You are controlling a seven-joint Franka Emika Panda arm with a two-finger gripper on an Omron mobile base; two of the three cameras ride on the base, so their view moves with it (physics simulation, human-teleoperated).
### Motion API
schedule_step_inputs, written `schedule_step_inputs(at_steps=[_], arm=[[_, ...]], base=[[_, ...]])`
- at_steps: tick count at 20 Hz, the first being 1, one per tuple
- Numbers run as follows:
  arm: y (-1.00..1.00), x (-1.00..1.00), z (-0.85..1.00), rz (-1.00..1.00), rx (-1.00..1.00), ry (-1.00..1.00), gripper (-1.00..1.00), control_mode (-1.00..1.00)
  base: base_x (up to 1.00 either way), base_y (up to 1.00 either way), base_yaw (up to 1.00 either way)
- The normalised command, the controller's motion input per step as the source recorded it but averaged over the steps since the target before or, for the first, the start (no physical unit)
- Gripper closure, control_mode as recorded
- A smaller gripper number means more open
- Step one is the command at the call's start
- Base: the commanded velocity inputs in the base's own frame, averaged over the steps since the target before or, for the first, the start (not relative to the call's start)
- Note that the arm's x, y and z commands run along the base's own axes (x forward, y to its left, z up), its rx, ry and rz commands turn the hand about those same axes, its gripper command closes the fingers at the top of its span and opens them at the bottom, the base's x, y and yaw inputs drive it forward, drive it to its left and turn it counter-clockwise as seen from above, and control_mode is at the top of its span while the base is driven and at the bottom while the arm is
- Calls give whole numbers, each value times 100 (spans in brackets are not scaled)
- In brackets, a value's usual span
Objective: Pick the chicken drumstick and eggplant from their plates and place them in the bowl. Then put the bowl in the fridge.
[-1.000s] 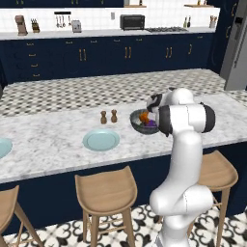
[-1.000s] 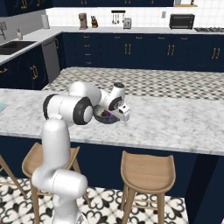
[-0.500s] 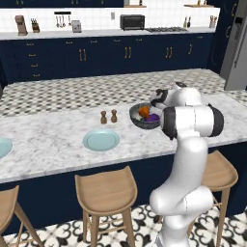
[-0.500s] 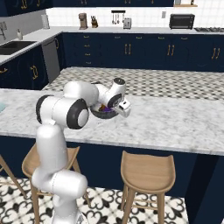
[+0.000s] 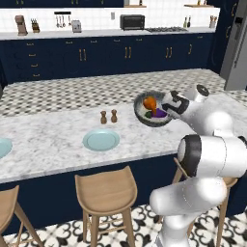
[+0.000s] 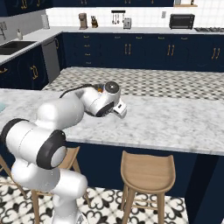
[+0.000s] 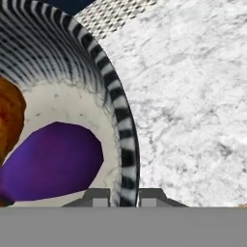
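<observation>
Your jaws just pinched shut on the bowl (image 5: 153,110) rim; eggplant (image 7: 53,161) and chicken drumstick (image 5: 150,102) are inside, so you're ready for the fridge (image 5: 235,46).

Bowl (image 5: 153,117) sitting tilted just above the worktop (image 5: 58,140); drumstick (image 5: 150,103) and eggplant (image 5: 158,113) lying inside it, touching; two plates (image 5: 101,140) lying left of bowl.

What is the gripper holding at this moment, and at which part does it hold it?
The gripper holds the bowl by its rim: one fingertip is inside the wall, the other outside. The chicken drumstick and the eggplant lie in the bowl.
</observation>
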Motion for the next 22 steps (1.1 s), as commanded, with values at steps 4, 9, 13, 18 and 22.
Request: schedule_step_inputs(at_steps=[4,9,13,18,22], arm=[[21,-100,49,-8,2,6,100,-100],[4,-97,36,-20,11,18,100,-100],[-1,-38,-5,-42,8,36,100,-100],[1,-55,10,-15,12,-7,100,-100],[3,-93,55,-15,12,-18,100,-100]], base=[[0,0,0],[0,0,0],[0,0,0],[0,0,0],[0,0,0]])
